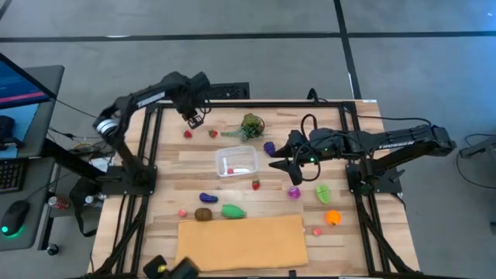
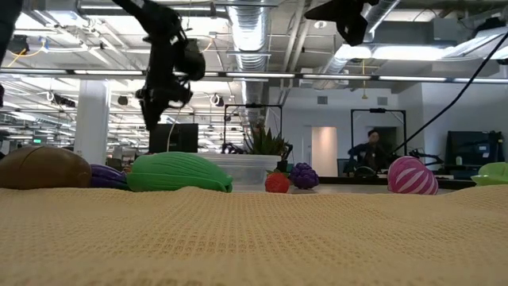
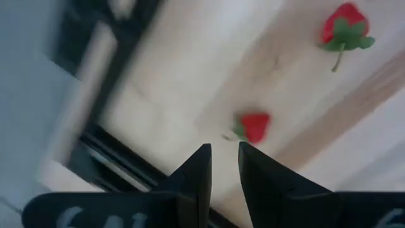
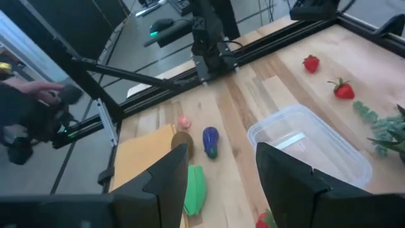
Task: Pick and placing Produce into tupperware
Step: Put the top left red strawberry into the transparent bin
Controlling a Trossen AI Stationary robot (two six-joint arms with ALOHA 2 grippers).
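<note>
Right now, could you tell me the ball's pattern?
Pink ball with white stripes; the low view shows it best.

Even, bright overhead light falls on the worktop [image 1: 248,155], with only faint, soft shadows under the arms. In the low view, ceiling strip lights [image 2: 413,52] glare white and the near tan sheet [image 2: 254,238] is soft. The left wrist view is streaked with motion blur, smearing a strawberry [image 3: 254,126].
</note>
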